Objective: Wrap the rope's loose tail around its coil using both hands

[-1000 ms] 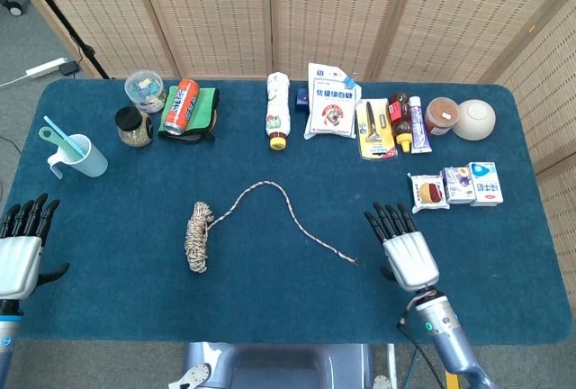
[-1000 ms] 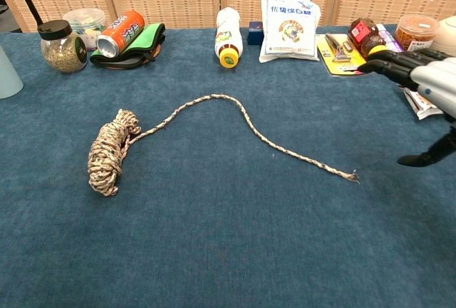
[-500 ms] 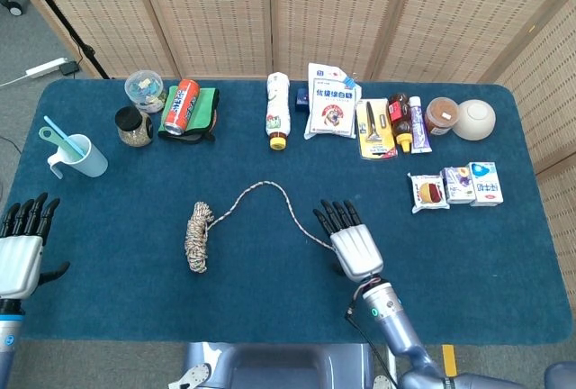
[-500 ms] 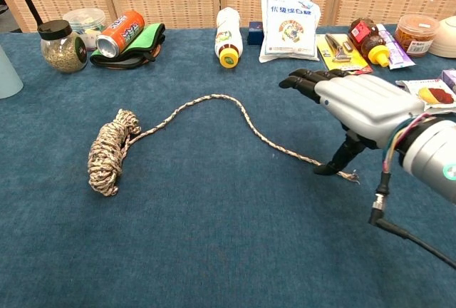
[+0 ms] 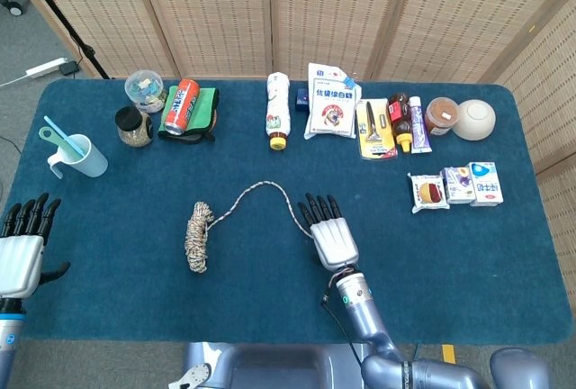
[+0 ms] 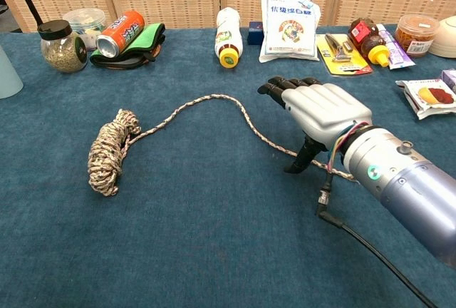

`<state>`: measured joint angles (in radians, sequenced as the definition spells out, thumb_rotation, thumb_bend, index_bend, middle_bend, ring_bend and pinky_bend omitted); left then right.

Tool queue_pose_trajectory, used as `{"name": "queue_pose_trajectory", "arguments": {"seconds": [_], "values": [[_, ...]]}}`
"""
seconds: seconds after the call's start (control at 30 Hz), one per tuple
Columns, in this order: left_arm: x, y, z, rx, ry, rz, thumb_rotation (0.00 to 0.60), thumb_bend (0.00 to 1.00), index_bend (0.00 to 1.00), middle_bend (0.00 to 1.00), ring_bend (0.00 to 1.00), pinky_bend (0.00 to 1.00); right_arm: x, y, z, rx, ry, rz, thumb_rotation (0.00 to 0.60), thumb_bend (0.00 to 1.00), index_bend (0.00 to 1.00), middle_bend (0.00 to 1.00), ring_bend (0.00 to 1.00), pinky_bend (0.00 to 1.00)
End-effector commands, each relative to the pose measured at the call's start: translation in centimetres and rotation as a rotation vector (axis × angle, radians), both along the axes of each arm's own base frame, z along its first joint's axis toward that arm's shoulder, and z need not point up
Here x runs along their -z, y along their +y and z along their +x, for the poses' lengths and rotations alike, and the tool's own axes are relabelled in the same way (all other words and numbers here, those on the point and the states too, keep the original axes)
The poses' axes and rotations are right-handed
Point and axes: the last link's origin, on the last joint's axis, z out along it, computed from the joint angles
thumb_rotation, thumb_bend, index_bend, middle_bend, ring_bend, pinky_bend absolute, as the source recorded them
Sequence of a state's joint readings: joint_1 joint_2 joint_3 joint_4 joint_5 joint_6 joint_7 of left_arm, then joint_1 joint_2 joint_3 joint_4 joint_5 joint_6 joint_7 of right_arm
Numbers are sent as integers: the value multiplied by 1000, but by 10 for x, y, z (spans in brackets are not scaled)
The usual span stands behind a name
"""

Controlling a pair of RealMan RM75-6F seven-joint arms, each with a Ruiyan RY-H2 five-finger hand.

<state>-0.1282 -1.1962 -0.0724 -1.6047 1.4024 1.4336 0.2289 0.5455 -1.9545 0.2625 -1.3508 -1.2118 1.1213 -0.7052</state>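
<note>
— Rope lies on the blue table: where exactly?

— Its coil sits left of centre, a tight oblong bundle of speckled braided cord. The loose tail runs from the coil's upper end, arches toward the back and comes down to the right, where it passes under the right hand.

— What is that hand doing?

— It hovers palm down over the tail's far stretch, fingers extended and apart, thumb pointing down just beside the cord. It grasps nothing. The left hand hovers at the table's left edge, fingers also spread and empty.

— Anything crowding the rope?

— Nothing near it. Along the back stand a jar, a clear tub, an orange can lying on a green cloth, a white bottle on its side, a white pouch, a yellow card pack, small bottles and a pale bowl. A blue mug with a toothbrush is at the far left, and snack packets at the right.

— What differs from half a second ago?

— The right hand has moved left and slightly toward the back, along the tail toward its bend. The rope, the coil and the left hand are unchanged.

— Surfaces?

— The table cover is felt-like; the hands have glossy white shells with black fingers, and the right forearm is metallic grey.
</note>
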Motion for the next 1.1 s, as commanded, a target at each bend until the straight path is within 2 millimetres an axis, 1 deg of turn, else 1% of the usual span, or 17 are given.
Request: {"name": "queue_pose_trajectory", "arguments": {"seconds": [0.03,0.27,0.63,0.73,0.87,0.93,1.1], "values": [[0,0,0,-1,0,-1,600,113,0,0,0,0,5,-6,-2,14,11,-10,600,0,72,0,0,0],[0,0,0,1,-2,-2,600,113,0,0,0,0,4,-14,-14,28,41,-41,600,0,79,0,0,0],[2,-3,2,11,3,-12,600,113,0,0,0,0,-12,-31,-26,19,116,-130,600,0,108,0,0,0],[2,-4,2,11,2,-11,600,113,0,0,0,0,-14,-32,-29,25,120,-135,600,0,161,0,0,0],[2,-4,3,13,1,-12,600,113,0,0,0,0,-13,-27,-30,44,94,-100,600,0,267,0,0,0],[2,-5,3,13,0,-13,600,113,0,0,0,0,-10,-23,-31,61,79,-68,600,0,289,0,0,0],[1,-5,2,13,-3,-13,600,113,0,0,0,0,-9,-22,-29,74,68,-53,600,0,325,0,0,0]]}}
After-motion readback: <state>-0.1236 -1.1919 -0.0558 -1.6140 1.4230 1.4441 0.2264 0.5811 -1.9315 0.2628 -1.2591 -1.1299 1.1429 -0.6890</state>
